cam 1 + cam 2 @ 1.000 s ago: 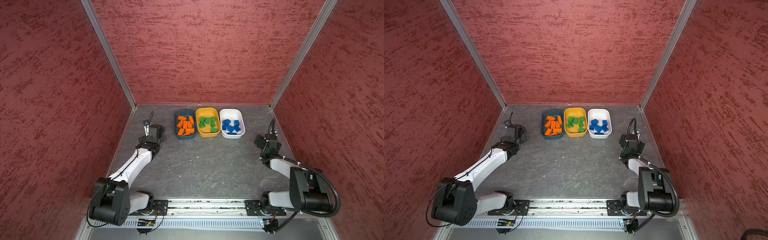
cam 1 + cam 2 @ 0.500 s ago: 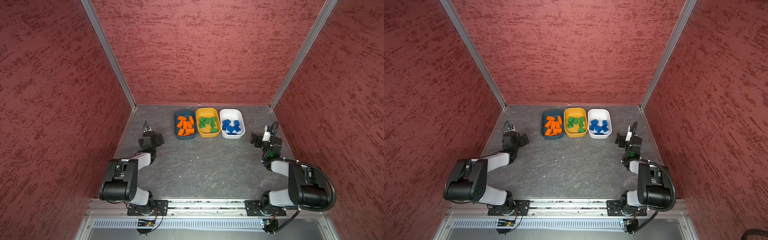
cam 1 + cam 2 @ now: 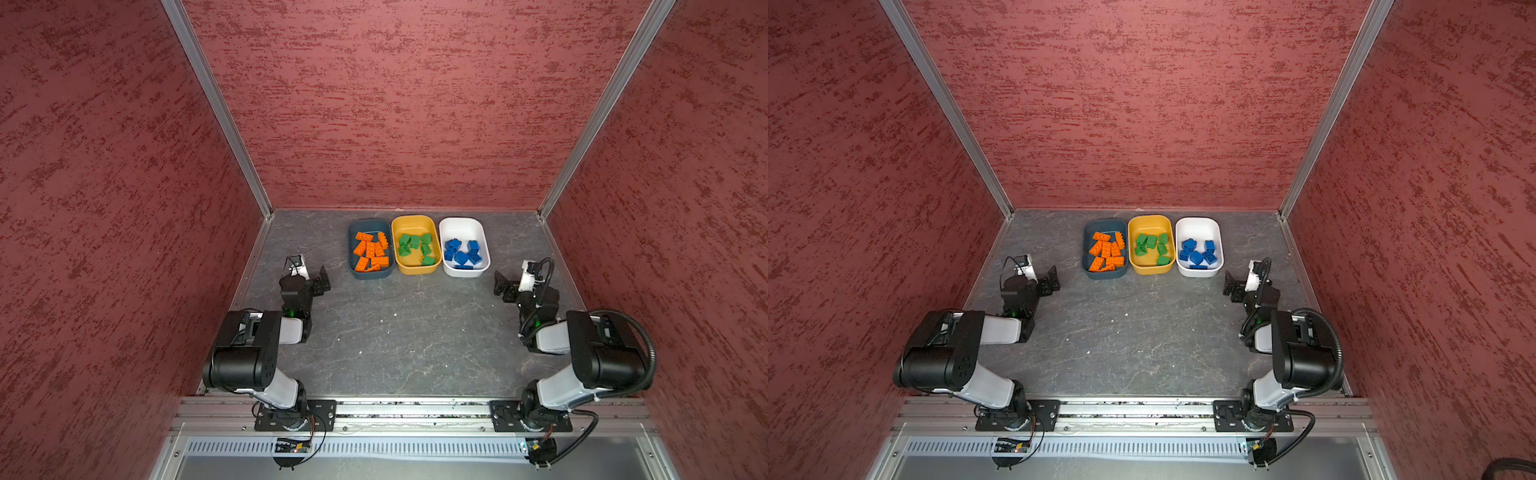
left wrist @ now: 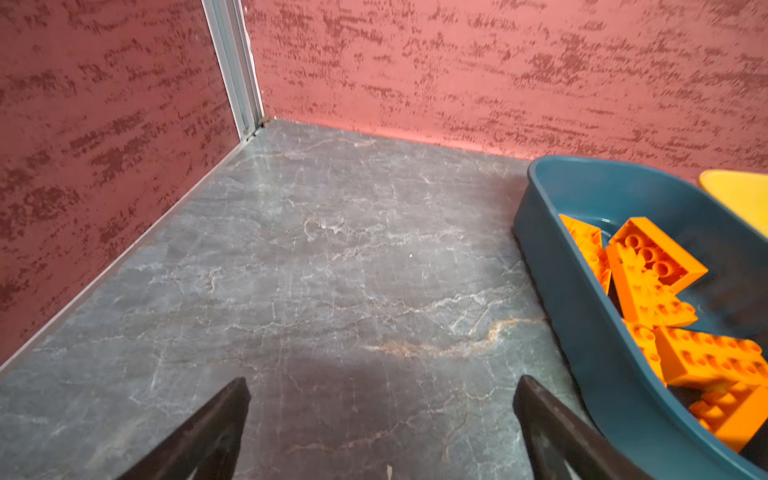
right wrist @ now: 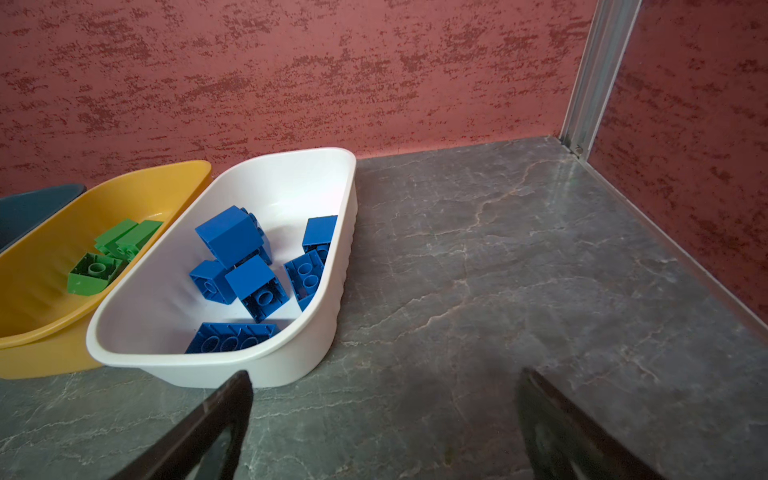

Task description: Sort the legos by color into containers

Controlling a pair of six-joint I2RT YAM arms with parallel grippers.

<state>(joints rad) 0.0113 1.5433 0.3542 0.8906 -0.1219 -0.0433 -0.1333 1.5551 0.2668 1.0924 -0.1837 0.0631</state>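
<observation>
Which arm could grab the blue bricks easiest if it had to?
Right. The right gripper is open and empty, close beside the white tub holding the blue bricks. The left gripper sits at the row's other end, by the teal tub.

Row: left tub [image 3: 370, 226], middle tub [image 3: 415, 224], right tub [image 3: 463, 228] sat side by side along the surface [image 3: 395, 332]'s far edge.
Contents: legos [image 3: 371, 249] lay inside all three.
</observation>
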